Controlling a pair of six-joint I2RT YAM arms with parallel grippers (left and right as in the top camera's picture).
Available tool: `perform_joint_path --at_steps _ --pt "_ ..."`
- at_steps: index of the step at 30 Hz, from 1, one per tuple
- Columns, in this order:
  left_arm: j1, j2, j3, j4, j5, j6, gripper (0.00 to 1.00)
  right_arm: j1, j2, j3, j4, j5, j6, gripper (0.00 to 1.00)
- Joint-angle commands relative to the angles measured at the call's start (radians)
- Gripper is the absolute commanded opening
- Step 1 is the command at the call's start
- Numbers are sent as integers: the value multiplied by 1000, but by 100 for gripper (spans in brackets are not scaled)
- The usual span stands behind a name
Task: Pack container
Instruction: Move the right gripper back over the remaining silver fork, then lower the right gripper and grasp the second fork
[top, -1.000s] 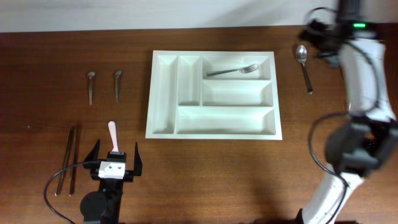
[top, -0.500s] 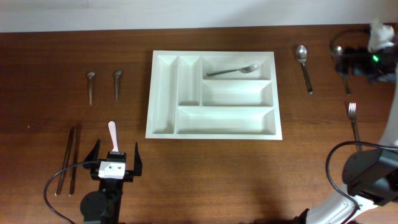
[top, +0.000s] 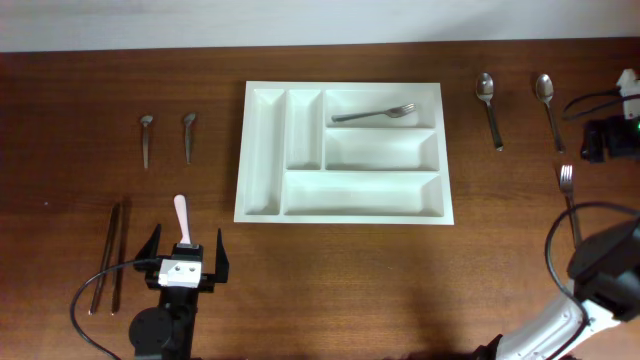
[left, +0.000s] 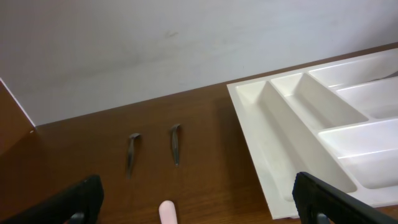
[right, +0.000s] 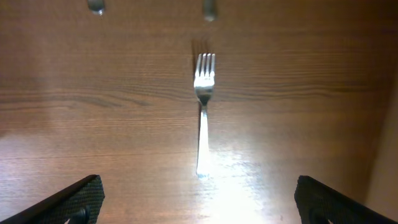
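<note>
**Container.** White cutlery tray (top: 340, 217) at mid-desk, nearer the far edge, its long side parallel to that edge. One fork (top: 373, 113) lies in the far right long compartment, judged to be the slot for forks. The other four compartments are empty.

**Right end of desk.** A spoon (top: 489, 108) and a further spoon (top: 548, 105) lie near the far right corner. A second fork (right: 202, 112) lies by the right edge. All are well apart, presumably to allow single picks.

**Left end of desk.** A small spoon (top: 146, 140) lies beside another small spoon (top: 188, 137). Chopsticks (top: 108, 255) lie towards the front left corner. A pink-handled utensil (top: 180, 212) lies beside them.

**Left gripper** (top: 185, 245). Jaws spread wide and empty, near the front edge. The pink handle lies on the desk, well below the fingers.

**Right gripper** (right: 199, 199). Jaws spread wide and empty, above the second fork, which is centred between the fingers. That fork is judged the next pick.
</note>
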Motion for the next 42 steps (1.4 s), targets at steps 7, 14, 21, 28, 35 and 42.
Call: perform_joint_path --at_steps 7,14,21,28,35,42 --pt "3 -8 -8 0 -7 -2 99 -2 207 6 10 76 7 99" --pt "3 -8 -8 0 -7 -2 99 -8 299 6 13 77 9 99" --pt "3 -8 -8 0 -7 -2 99 -58 318 -11 26 71 9 99" --pt "3 -8 -8 0 -7 -2 99 -94 318 -95 54 34 9 94" --pt "3 -8 -8 0 -7 -2 99 -77 318 -186 125 34 8 100" --pt "3 -8 -8 0 -7 -2 99 -77 318 -230 192 35 5 100"
